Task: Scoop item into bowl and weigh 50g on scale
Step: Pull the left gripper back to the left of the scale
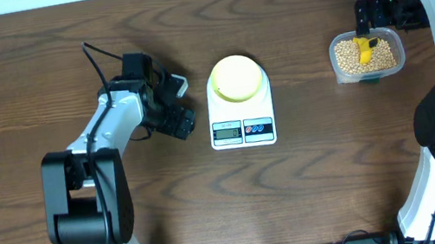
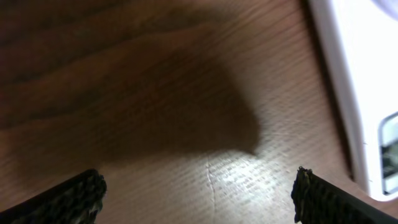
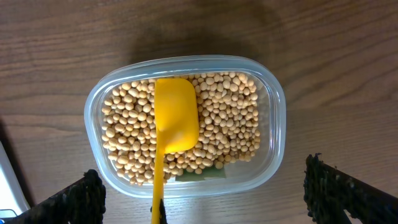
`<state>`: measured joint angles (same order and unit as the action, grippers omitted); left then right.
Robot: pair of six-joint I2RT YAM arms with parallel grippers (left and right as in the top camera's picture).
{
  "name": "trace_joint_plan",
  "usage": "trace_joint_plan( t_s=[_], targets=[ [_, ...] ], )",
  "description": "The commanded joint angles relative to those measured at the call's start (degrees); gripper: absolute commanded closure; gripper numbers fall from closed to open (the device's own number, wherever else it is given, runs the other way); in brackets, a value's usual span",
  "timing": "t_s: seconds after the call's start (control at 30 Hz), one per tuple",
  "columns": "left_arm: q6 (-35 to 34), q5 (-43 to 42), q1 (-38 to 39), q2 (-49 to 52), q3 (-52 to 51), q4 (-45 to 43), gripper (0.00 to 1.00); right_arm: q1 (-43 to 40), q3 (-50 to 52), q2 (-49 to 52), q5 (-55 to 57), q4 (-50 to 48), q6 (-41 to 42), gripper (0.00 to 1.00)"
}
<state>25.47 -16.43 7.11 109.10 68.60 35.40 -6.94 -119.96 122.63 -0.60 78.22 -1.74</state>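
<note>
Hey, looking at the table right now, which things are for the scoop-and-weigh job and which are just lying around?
For the job: beans; yellow scoop resting on them; clear container holding them; bowl; scale under the bowl.
Just lying about: nothing.

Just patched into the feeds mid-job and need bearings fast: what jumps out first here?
The yellow scoop lying on tan beans in the clear container, far right in the overhead view, stands out first, with the right gripper open above it. Next, the pale yellow-green bowl looks empty on the white scale at centre.
</note>
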Motion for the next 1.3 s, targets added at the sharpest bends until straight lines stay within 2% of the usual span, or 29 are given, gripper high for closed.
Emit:
trace_joint_plan(
  t_s=[0.0, 0.2, 0.37, 0.53, 0.77, 1.03, 1.27],
  targets=[
    [-0.3, -0.7, -0.4, 1.4, -0.5, -0.5, 0.02, 0.3, -1.0, 0.4, 0.3, 0.0, -0.1, 0.01],
    [-0.4, -0.7, -0.4, 1.6, -0.5, -0.3, 0.02, 0.3, -1.0, 0.4, 0.3, 0.0, -0.1, 0.01],
    [-3.6, -0.7, -0.4, -0.8, 0.6, 2.2, 0.02, 0.3, -1.0, 0.4, 0.3, 0.0, -0.1, 0.01],
    [-3.5, -0.1, -0.4, -9.3, 2.8, 3.6, 0.02, 0.3, -1.0, 0.4, 0.3, 0.0, -0.1, 0.01],
    [-3.5, 11.6, -0.4, -22.6, 2.8, 5.6, 0.02, 0.3, -1.0, 0.4, 0.3, 0.0, -0.1, 0.01],
    [-3.5, 10.3, -0.4, -28.2, 2.8, 9.2, 0.03, 0.3, -1.0, 0.4, 0.3, 0.0, -0.1, 0.01],
    [10.8, -2.9, -1.7, -28.8, 3.0, 12.0, 0.03, 0.3, -1.0, 0.4, 0.3, 0.0, -0.1, 0.01]
  ],
)
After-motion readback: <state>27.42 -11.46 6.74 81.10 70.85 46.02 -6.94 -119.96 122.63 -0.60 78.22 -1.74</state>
